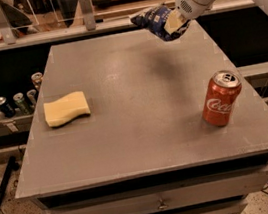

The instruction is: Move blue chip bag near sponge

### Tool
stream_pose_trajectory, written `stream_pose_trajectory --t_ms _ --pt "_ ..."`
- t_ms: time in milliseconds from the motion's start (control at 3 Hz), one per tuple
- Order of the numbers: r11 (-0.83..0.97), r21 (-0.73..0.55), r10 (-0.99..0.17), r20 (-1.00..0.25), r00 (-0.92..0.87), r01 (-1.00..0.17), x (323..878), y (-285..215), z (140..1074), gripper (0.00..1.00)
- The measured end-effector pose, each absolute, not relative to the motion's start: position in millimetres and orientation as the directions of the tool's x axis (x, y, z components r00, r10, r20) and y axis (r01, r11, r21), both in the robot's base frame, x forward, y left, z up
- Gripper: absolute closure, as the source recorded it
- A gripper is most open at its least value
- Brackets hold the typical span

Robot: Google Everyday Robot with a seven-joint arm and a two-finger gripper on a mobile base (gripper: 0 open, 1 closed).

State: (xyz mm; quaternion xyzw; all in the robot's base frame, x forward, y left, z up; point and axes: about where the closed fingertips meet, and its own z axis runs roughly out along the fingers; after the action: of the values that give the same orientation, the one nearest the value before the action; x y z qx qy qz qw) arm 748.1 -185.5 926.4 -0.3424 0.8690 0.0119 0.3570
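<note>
The blue chip bag (157, 20) is dark navy with white lettering and hangs in the air above the far right part of the grey table (142, 128). My gripper (172, 23) is shut on the bag, its cream finger pressed against the bag's right side. The white arm comes in from the upper right. The pale yellow sponge (66, 108) lies flat on the left side of the table, far from the bag.
A red Coca-Cola can (220, 98) stands upright near the table's right edge. Several cans (16, 102) sit on a lower shelf left of the table. A drawer front (159, 203) runs below the table's near edge.
</note>
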Motion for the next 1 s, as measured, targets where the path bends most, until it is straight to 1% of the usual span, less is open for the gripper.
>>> stream_pose_trajectory --t_ms 333,667,1000 --pt "0.642 -0.222 -0.656 -0.655 -0.375 -0.734 729.0 -151.2 942.4 1.0" --pt "0.479 -0.211 -0.695 -0.684 -0.221 -0.852 705.7 -110.8 952.9 1.0" --pt "0.33 -0.19 -0.697 -0.709 -0.103 -0.925 683.9 -73.4 955.8 1.0"
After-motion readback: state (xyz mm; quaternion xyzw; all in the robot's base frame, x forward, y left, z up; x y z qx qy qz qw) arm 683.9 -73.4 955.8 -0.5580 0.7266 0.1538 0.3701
